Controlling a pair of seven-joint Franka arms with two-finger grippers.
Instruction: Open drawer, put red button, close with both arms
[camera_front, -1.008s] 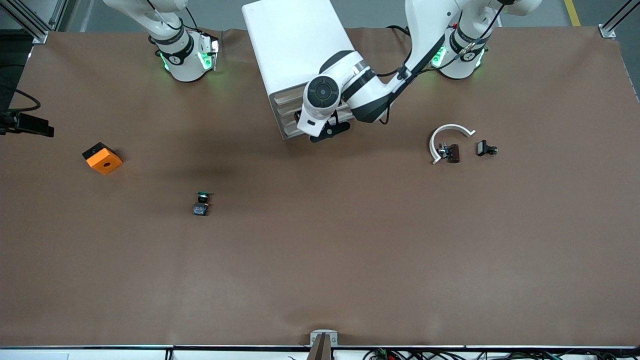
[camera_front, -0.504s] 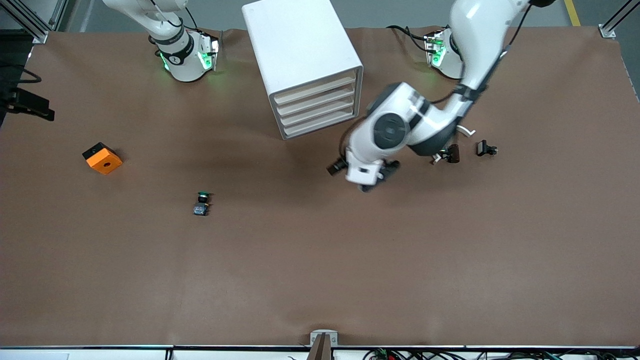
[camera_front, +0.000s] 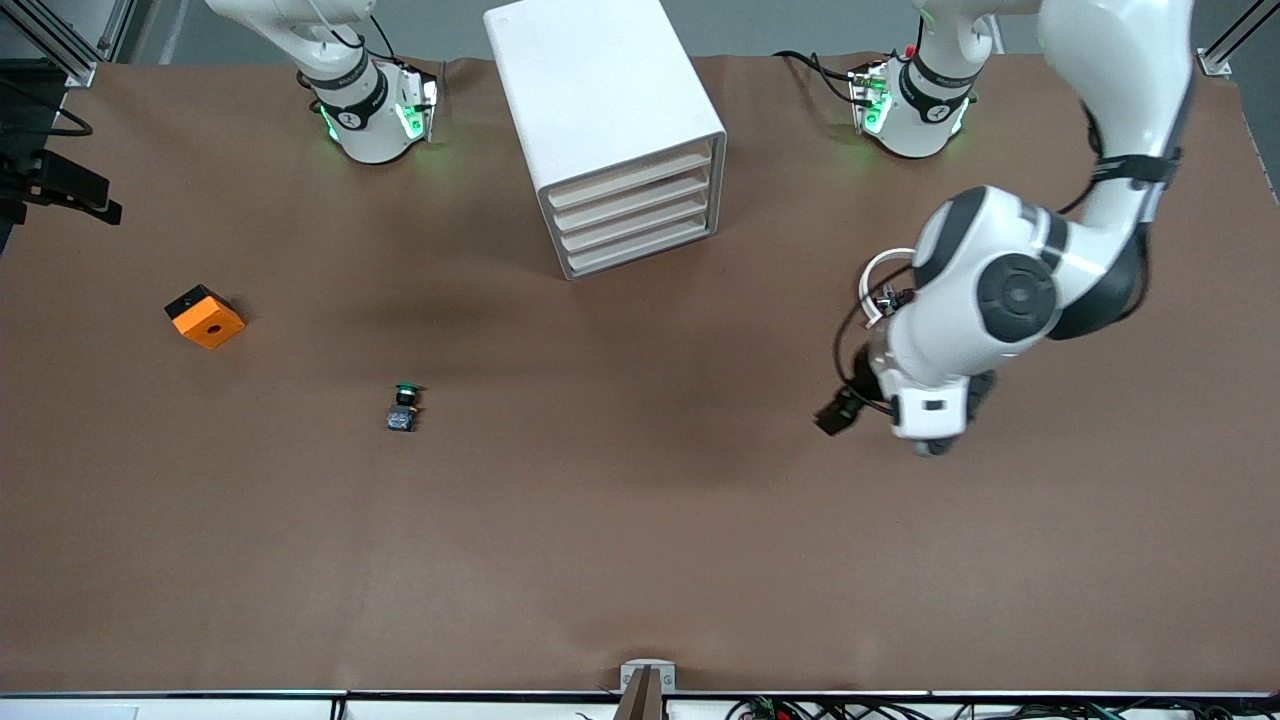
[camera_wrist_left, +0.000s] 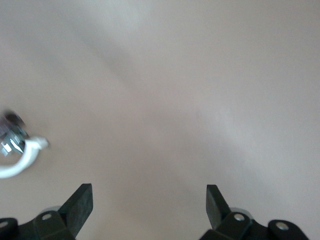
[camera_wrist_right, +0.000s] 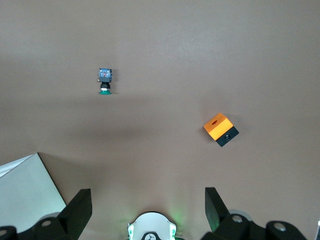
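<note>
Four drawer fronts are flush in the front view, so no drawer is open yet.

- Green-capped button (camera_front: 404, 408): nearest item on the table, toward the right arm's end. Not the target.
- Left gripper (camera_wrist_left: 149, 192): fingers apart, nothing between them. One second ago it was at the front of the cabinet; it has since swung away toward the left arm's end and now hangs over bare table just beside the white C-shaped ring (camera_front: 884, 268).
- Red button: not plainly seen. A small blurred metal-and-dark piece (camera_wrist_left: 11, 134) touches the ring in the left wrist view. Likely the button, but I cannot tell; the arm covers that spot in the front view.
- Orange block (camera_front: 204, 316): farther than the green button, unmoved.
- Drawer (camera_front: 632, 180): topmost, shut, on the white cabinet (camera_front: 600, 90).
- Right gripper (camera_wrist_right: 147, 197): fingers apart, empty, high over the table. That arm waits.

Judgement: the arm left the drawer unopened, so opening is still to do before any placing.
</note>
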